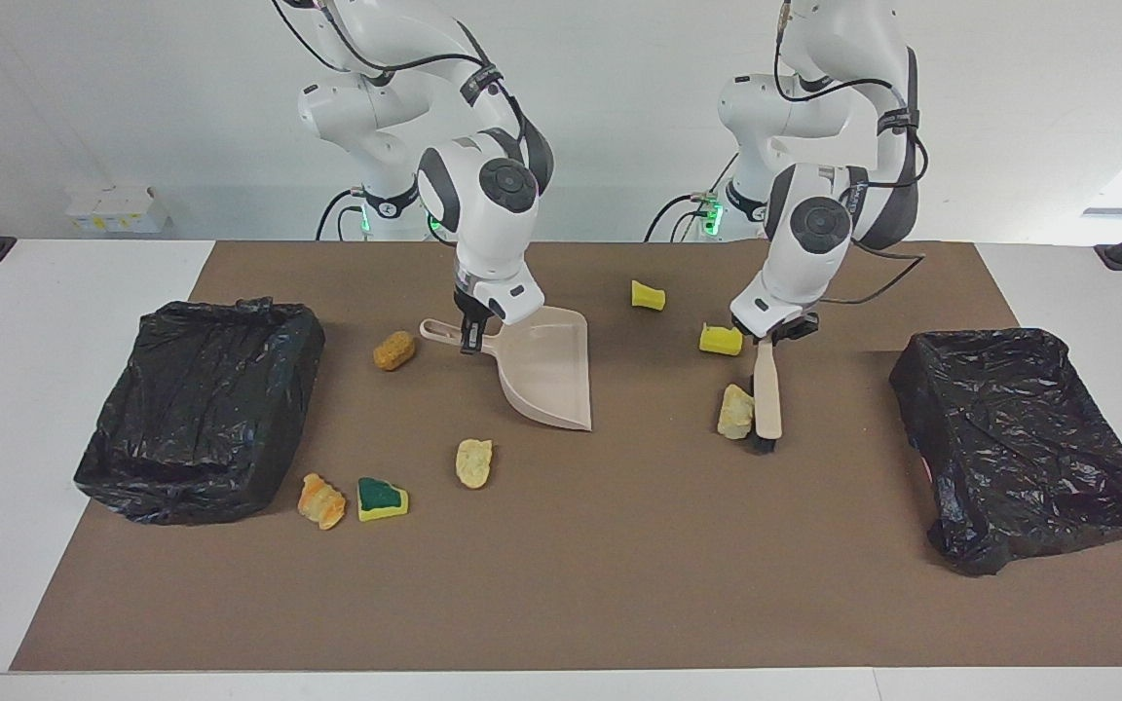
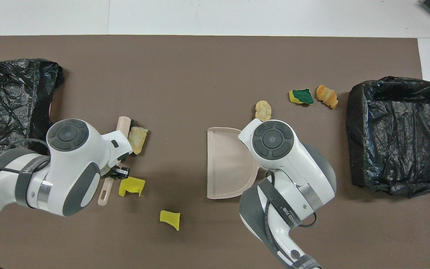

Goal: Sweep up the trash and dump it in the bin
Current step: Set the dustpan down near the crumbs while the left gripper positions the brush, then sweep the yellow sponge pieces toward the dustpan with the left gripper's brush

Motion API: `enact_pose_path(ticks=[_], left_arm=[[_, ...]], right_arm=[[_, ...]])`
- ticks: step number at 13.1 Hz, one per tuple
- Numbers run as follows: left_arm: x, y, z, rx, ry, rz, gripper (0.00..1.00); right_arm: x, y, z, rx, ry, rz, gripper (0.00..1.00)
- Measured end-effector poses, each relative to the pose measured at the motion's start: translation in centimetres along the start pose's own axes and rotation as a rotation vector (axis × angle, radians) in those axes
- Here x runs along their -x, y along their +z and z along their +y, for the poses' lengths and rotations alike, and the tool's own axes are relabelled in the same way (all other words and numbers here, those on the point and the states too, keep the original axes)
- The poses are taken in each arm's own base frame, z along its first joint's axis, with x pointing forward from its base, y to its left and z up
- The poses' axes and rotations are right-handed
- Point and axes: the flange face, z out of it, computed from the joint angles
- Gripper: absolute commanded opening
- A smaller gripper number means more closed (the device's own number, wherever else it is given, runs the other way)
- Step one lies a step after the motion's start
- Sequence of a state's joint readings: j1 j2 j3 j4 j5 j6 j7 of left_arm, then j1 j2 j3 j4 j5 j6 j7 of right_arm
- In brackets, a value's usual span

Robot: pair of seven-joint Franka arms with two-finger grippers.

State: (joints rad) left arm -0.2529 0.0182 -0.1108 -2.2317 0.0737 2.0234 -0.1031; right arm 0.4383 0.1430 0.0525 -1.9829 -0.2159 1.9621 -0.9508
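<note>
My left gripper (image 1: pixel 766 336) is shut on the handle of a beige brush (image 1: pixel 766 389), whose bristles rest against a tan lump of trash (image 1: pixel 734 411) (image 2: pixel 137 139). A yellow sponge chunk (image 1: pixel 720 339) lies right beside this gripper, with another (image 1: pixel 648 294) nearer the robots. My right gripper (image 1: pixel 469 339) is shut on the handle of the beige dustpan (image 1: pixel 549 375) (image 2: pixel 226 164), which tilts front lip down on the mat. Around the dustpan lie a brown lump (image 1: pixel 393 350), a pale lump (image 1: pixel 473 462), a green-topped sponge (image 1: pixel 383 498) and an orange lump (image 1: pixel 321 500).
Two bins lined with black bags stand on the brown mat, one at the right arm's end (image 1: pixel 181 487) and one at the left arm's end (image 1: pixel 990 545). White table surface surrounds the mat.
</note>
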Motion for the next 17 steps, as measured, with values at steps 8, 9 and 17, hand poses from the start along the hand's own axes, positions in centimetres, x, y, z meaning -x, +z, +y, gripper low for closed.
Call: enact_pose_path(ticks=[8, 9, 17], left_arm=[[2.8, -4.2, 5.0, -0.024, -0.105, -0.05, 0.0], [3.3, -4.4, 4.8, -0.03, -0.205, -0.059, 0.0], [8.6, 0.1, 3.7, -0.101, -0.724, -0.129, 0.0]], right_arm=[[-1.8, 1.7, 0.2, 0.047, -0.045, -0.004, 0.0], [-1.8, 1.7, 0.3, 0.048, -0.045, -0.003, 0.0], [-1.8, 1.8, 0.3, 0.049, -0.045, -0.002, 0.0]])
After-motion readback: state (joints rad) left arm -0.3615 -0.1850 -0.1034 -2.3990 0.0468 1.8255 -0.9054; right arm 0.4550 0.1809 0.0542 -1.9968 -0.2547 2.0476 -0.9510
